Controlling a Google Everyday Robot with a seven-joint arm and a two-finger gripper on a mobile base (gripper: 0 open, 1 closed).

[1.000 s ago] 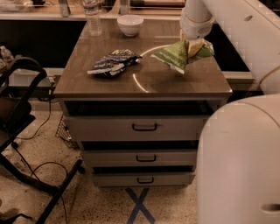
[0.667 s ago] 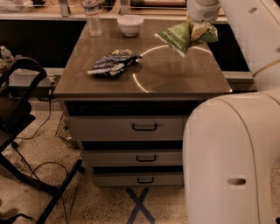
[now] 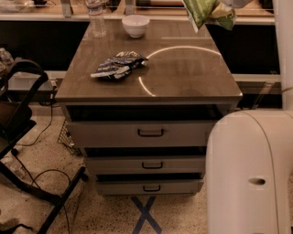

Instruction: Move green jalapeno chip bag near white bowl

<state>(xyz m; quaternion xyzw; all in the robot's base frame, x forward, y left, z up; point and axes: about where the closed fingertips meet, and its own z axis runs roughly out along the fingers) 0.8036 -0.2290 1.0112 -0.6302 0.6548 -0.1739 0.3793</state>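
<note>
The bright green glossy jalapeno chip bag (image 3: 204,11) hangs in the air at the upper right of the frame, above the far right corner of the brown desk (image 3: 183,80). It sits just below and left of the gripper (image 3: 227,3), which the top edge mostly cuts off. The jaws are clenched on the bag's upper end. Its long axis is tilted, with the lower tip pointing down-left. The small round white bowl (image 3: 136,25) stands on the desk, well to the left of the bag.

Green bag (image 3: 203,11), top right; white bowl (image 3: 136,23); blue-white bag (image 3: 118,65), patterned; brown desk (image 3: 183,77); end effector off-frame above green bag.
</note>
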